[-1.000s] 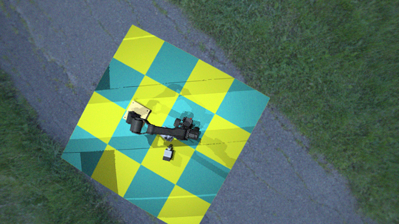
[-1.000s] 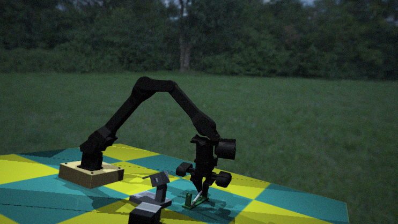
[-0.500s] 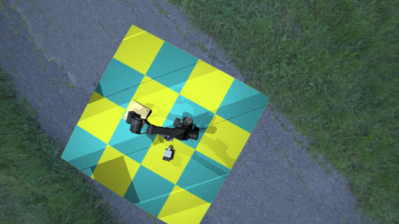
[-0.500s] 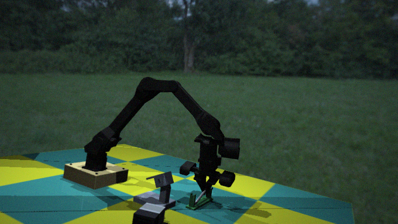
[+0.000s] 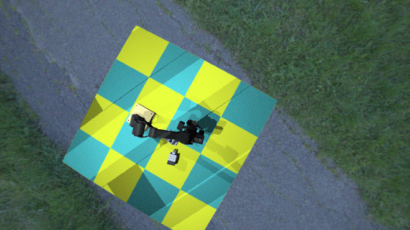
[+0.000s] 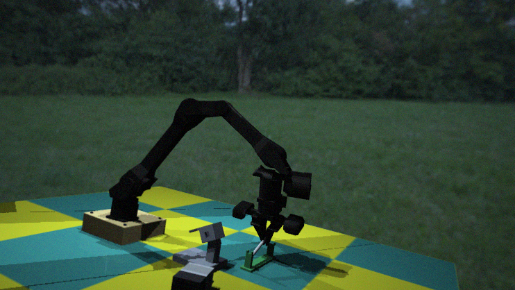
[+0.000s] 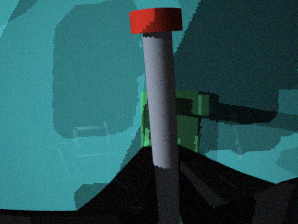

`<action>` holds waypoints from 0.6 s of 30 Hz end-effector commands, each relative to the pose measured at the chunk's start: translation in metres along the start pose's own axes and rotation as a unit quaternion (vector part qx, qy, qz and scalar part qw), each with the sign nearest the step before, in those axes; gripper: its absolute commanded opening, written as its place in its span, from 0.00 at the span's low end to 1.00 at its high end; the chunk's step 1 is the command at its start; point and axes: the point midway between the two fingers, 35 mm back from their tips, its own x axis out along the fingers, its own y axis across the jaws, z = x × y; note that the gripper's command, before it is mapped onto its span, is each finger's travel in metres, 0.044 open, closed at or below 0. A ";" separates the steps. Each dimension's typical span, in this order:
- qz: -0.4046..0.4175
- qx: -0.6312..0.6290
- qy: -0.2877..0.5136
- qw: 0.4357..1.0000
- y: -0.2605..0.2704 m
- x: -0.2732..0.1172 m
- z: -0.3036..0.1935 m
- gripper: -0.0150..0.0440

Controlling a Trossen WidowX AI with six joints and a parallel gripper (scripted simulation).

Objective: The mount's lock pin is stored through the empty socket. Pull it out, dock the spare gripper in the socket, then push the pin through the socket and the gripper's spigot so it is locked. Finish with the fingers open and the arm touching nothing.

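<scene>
The claw (image 5: pixel 191 126) (image 6: pixel 266 240) (image 7: pixel 160 155) points down, its two fingers drawn nearly together and pinching the lock pin (image 5: pixel 194 121) (image 6: pixel 258 248) (image 7: pixel 161 100) by its pale shaft. In the wrist view the shaft runs up past the dark fingertips to a red head, which stands free of them.

The pin is out of the socket and sits in the claw above a green cradle (image 6: pixel 257 263) (image 7: pixel 185 131). It slants, one end lying low by the cradle's nearer upright; whether it touches there I cannot tell. Whether the fingers touch the cradle's farther upright is also unclear.

Counted up, there is one black arm (image 5: pixel 172 135) (image 6: pixel 205 107), standing on one tan base block (image 5: pixel 142 111) (image 6: pixel 104 225). There is one claw with two fingers, and one pin with a single red head. The cradle is one piece with two uprights. One grey mount (image 5: pixel 172 141) (image 6: pixel 213 252) stands between the base block and the cradle in the exterior view, with one tilted socket block (image 6: pixel 212 232) on its post. One spare gripper (image 5: pixel 172 158) (image 6: pixel 192 275), pale grey and black, is near the mount and apart from the socket. All of it is on one yellow and teal chequered tabletop (image 5: pixel 185 177) (image 6: pixel 396 252).
</scene>
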 end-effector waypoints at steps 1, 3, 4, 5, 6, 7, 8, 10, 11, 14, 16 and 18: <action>-0.003 -0.001 0.000 1.000 -0.001 -0.007 0.002 0.25; 0.000 0.000 0.000 1.000 0.000 -0.001 0.000 0.25; 0.000 0.000 0.000 1.000 0.000 -0.001 0.000 0.25; 0.000 0.000 0.000 1.000 0.000 -0.001 0.000 0.25; 0.000 0.000 0.000 1.000 0.000 -0.001 0.000 0.25; 0.000 0.000 0.000 1.000 0.000 -0.001 0.000 0.25; 0.000 0.000 0.000 1.000 0.000 -0.001 0.000 0.25; -0.002 0.004 0.000 1.000 0.000 -0.001 0.001 0.25; -0.004 0.006 0.000 1.000 -0.001 -0.002 0.001 0.25; -0.012 0.020 -0.002 1.000 -0.004 -0.006 0.002 0.25; -0.020 0.032 -0.005 0.999 -0.006 -0.012 0.003 0.25; -0.027 0.039 -0.006 0.999 -0.009 -0.016 0.002 0.25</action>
